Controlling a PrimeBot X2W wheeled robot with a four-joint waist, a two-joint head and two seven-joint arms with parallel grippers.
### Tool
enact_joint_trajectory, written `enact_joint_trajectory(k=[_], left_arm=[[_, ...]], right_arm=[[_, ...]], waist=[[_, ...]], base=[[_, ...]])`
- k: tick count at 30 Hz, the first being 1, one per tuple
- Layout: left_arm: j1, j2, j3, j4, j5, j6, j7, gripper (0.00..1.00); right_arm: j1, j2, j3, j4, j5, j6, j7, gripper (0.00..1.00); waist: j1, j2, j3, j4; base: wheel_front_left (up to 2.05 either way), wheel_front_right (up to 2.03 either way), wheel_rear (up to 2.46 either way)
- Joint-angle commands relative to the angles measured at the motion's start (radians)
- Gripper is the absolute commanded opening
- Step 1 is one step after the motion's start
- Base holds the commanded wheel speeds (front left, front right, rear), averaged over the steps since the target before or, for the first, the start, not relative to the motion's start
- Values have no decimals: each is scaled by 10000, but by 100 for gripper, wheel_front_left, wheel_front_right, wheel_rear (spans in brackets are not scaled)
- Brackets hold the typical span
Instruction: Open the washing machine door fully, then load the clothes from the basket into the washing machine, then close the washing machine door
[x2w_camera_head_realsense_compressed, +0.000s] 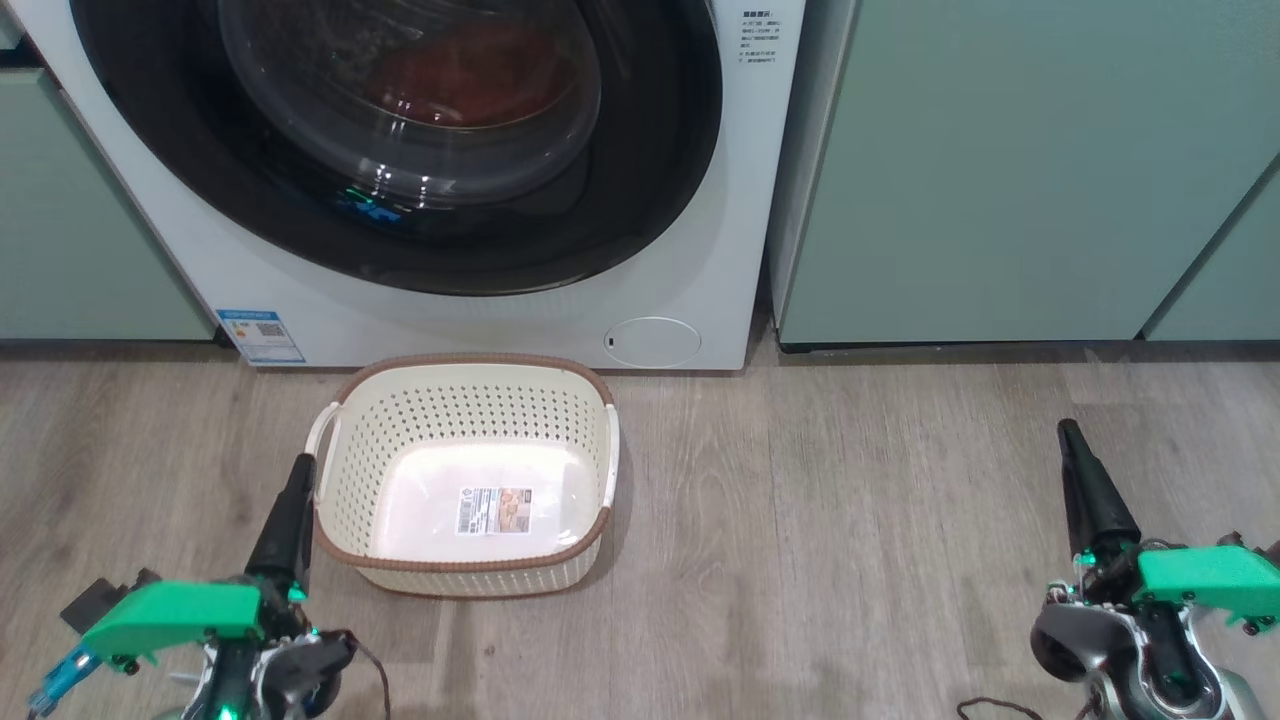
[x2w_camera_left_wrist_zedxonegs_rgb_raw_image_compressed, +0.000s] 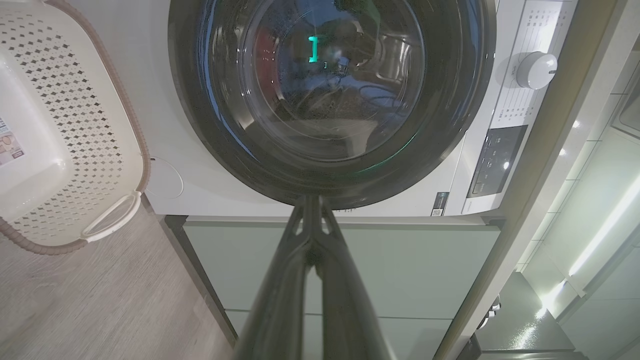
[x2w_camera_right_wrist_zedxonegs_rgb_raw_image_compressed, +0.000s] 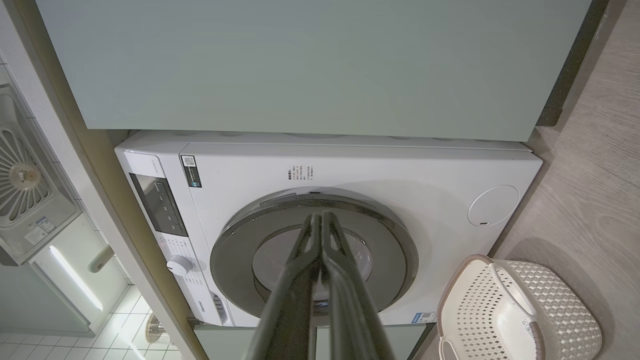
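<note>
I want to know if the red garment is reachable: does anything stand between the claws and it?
Yes: the closed washing machine door stands in the way; the clothes lie behind its glass. The left claw and right claw are shut, short of it.

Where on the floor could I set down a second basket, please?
The widest bare floor lies between the basket and the right claw, before the green cabinet. A narrower strip lies left of the left claw. It is crowded where the basket nears the washing machine, with the left claw beside it.
</note>
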Motion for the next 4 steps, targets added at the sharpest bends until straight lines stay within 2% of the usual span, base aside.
enact_joint_trajectory(k=[1, 4], left_arm=[[-490, 72, 357, -293, -26, -94, 72, 0], [-490, 71, 358, -293, -26, -94, 73, 0]], right_arm=[[-511, -65, 167, -326, -72, 0, 83, 0], [-511, -64, 165, -326, -73, 0, 84, 0]], waist=[[0, -1, 0, 0], [0, -1, 0, 0]], base=[[0, 0, 0], [0, 0, 0]])
